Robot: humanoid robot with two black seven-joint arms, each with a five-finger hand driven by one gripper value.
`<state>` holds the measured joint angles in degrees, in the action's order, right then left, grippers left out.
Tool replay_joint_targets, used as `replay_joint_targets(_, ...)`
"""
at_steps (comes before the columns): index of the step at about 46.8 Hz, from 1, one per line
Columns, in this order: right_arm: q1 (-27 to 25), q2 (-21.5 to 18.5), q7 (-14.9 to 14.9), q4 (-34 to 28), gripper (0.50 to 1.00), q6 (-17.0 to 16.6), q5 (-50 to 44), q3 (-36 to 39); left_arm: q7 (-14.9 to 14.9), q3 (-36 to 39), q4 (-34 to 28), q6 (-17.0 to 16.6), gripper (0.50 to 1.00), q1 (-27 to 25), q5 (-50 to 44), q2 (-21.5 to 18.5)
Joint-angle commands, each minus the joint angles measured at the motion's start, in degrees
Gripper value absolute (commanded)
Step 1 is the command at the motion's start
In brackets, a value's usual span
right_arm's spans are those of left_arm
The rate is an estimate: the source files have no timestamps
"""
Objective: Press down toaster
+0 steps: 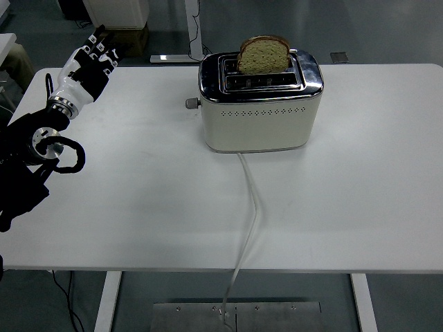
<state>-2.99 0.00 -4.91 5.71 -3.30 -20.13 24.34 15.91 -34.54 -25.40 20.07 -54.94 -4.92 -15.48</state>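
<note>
At table's left: left hand [92,63] released, fingers spread | toaster [259,104] well apart | cord [248,221] trailing forward

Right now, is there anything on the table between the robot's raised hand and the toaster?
No. In the head view, only bare white table lies between the left hand and the toaster.
</note>
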Motion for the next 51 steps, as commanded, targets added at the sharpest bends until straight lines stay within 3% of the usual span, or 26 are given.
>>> replay_joint_targets(1,0.0,0.0,-0.01,0.0,0.998,-0.04,0.0,0.0,0.0,0.0,0.0,-0.03,1.0,0.0,0.09,-0.08)
replay_joint_targets(51,0.0,0.0,-0.01,0.0,1.0,-0.04,0.0,0.0,0.18,0.0,0.0,-0.47,1.0,1.59,0.09,0.27)
